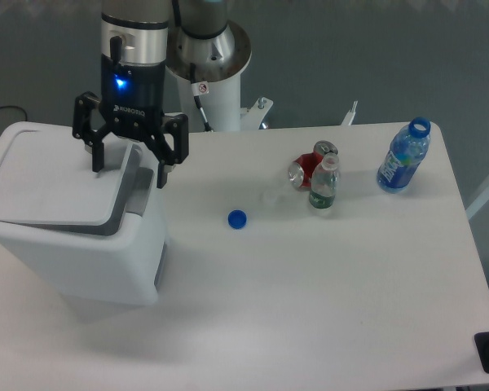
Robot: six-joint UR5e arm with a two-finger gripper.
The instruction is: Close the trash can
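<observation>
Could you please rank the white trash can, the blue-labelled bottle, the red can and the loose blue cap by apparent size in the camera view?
1. Boxy white plastic trash can, by far the largest.
2. Uncapped clear plastic bottle with a blue label.
3. Red metal drink can lying on its side.
4. Small round blue plastic cap, the smallest.

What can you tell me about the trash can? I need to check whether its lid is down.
The trash can is a large boxy white plastic bin with rounded corners at the table's left edge. Its flat white lid lies nearly down, slightly tilted, with a grey gap showing along its right side. The open hand hovers at that side; contact cannot be told.
</observation>
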